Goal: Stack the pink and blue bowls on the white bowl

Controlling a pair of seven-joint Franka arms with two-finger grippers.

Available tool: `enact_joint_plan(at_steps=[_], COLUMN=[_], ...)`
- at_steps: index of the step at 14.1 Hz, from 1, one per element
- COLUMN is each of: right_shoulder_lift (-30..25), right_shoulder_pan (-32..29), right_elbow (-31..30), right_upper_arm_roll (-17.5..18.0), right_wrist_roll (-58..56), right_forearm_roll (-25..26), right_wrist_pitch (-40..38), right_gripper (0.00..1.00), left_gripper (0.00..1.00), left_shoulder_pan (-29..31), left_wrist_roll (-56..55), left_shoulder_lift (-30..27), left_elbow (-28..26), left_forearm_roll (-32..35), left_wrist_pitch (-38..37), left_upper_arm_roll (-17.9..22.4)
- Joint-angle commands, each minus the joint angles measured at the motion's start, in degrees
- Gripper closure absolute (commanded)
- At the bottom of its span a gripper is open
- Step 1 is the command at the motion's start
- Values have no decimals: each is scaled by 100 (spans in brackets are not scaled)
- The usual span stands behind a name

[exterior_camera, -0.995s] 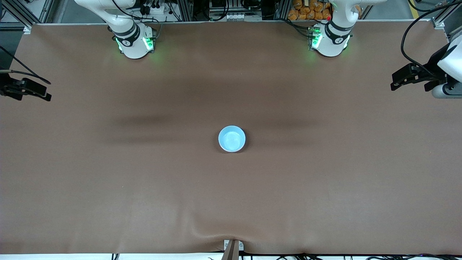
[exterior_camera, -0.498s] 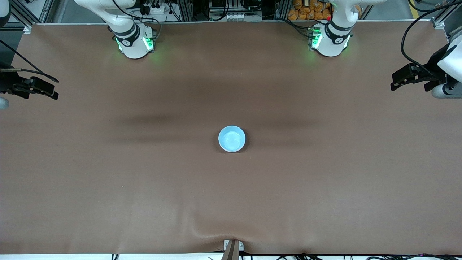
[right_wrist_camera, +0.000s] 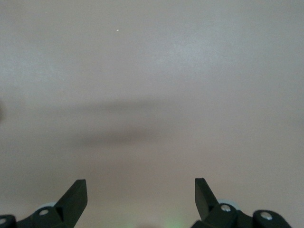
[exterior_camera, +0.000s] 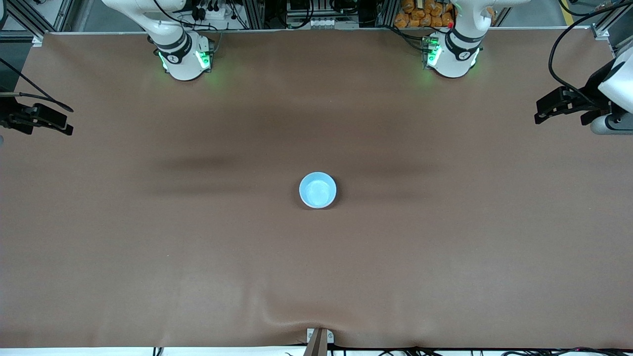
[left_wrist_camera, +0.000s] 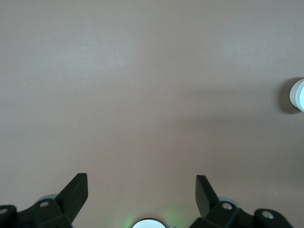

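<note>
A light sky-blue bowl [exterior_camera: 317,190] stands upright in the middle of the brown table. It also shows, cut off at the frame edge, in the left wrist view [left_wrist_camera: 299,95]. No pink bowl and no white bowl can be made out; whether they sit under the blue one is hidden. My left gripper [exterior_camera: 540,112] is open and empty, up over the left arm's end of the table [left_wrist_camera: 141,183]. My right gripper [exterior_camera: 65,123] is open and empty, up over the right arm's end [right_wrist_camera: 141,183]. Both are far from the bowl.
The brown table cover [exterior_camera: 198,257] has a wrinkle at its near edge by a small metal bracket [exterior_camera: 319,338]. The arm bases [exterior_camera: 185,57] [exterior_camera: 452,54] stand along the edge farthest from the front camera.
My right gripper shifted slightly inward over the table, then back toward its end. The left arm and the blue bowl have barely moved.
</note>
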State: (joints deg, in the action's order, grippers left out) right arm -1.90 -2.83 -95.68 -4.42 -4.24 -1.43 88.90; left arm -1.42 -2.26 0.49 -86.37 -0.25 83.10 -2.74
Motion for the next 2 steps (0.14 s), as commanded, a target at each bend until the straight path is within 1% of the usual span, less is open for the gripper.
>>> enact_joint_plan(at_steps=[1,2], right_shoulder_lift=[-126,-126], right_shoulder_pan=[-78,-78], right_elbow=[-39,-39], right_upper_arm_roll=[37,37], right_wrist_roll=[-85,-85], right_forearm_roll=[90,90], right_wrist_pitch=[-66,-57], right_gripper=[0,0], left_gripper=[0,0], left_shoulder_pan=[-16,-16], left_wrist_roll=[42,42], left_shoulder_lift=[13,13], left_elbow=[59,59], left_forearm_roll=[8,-1], left_wrist_pitch=[-57,-57], left_upper_arm_roll=[1,1])
